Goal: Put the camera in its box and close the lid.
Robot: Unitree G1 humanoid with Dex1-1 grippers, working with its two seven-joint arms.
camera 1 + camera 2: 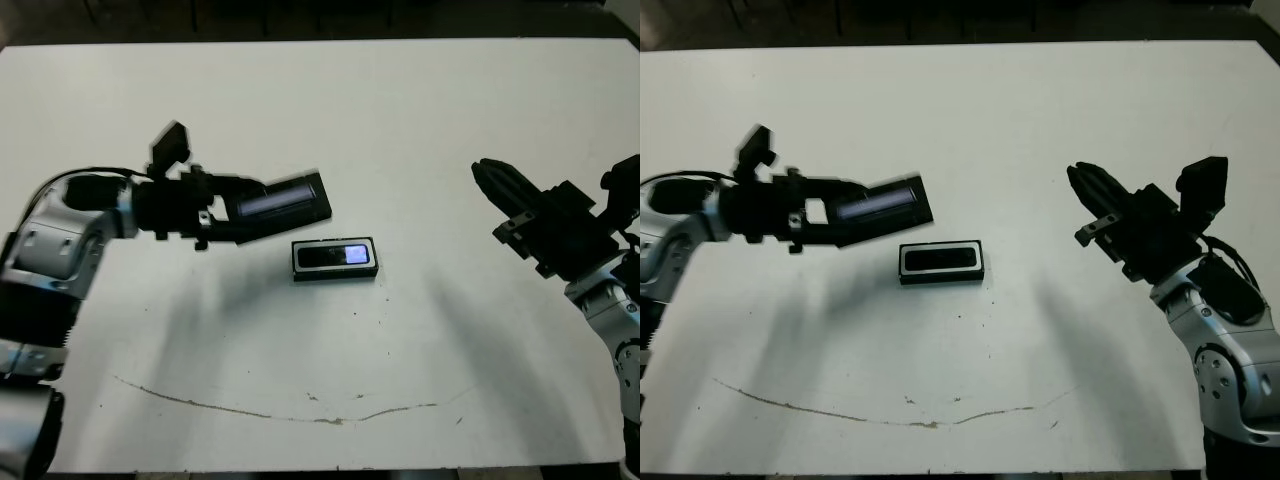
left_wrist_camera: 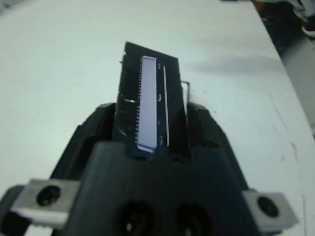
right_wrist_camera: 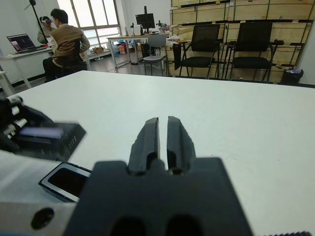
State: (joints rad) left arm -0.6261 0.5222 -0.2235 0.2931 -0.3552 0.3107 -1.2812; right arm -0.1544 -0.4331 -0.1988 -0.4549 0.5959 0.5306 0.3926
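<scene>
White table, head views: the box [image 1: 335, 258] lies flat near the middle of the table [image 1: 400, 120], and the camera [image 1: 338, 256] is already inside it, its bluish screen facing up.
Lid, head views: the lid [image 1: 283, 198] is in the air, up and to the left of the box, near it but not touching, with its silvery-purple stripe visible.
Left gripper, head views: the left gripper [image 1: 222, 210] is clamped on the lid and holds it by one end.
Right gripper, head views: the right gripper [image 1: 1092, 192] hangs over the right part of the table, well apart from the box, with nothing in it.
Left wrist view: the lid [image 2: 150, 98] stands out between the two fingers [image 2: 91, 132], which press on its two sides; the box's edge peeks out behind it on the right.
Right wrist view: the fingers [image 3: 147, 142] are together with only a thin slit between them; the box [image 3: 66, 181] and the held lid [image 3: 51, 137] show beyond, and a person sits at a desk far behind.
Progress: I judge the first part is done. What is left is to bring the lid over the box, lower it square and let go.
</scene>
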